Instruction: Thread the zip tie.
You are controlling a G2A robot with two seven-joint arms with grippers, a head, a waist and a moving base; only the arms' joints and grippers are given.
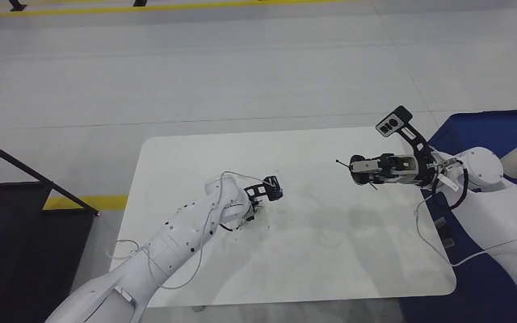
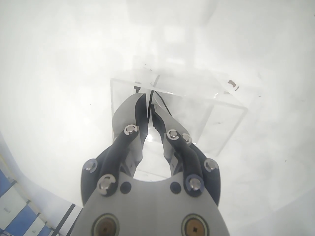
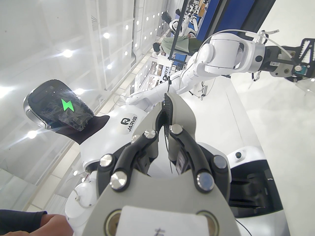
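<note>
Right hand (image 3: 166,99) clamped on thin black plastic zip tie (image 3: 169,85), tip protruding, above white surface (image 1: 323,258). Left hand (image 2: 148,104) pinching similar black strand (image 2: 149,96) at clear plastic box (image 2: 216,119) (hands well apart). Tie judged light, springy, slick: grip near tip.

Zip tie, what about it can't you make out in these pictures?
Top view: the zip tie in the right hand is too thin to trace.
Left wrist view: the left hand covers the strand it pinches; haze blurs the clear box.
Right wrist view: its end is too small to identify.
</note>
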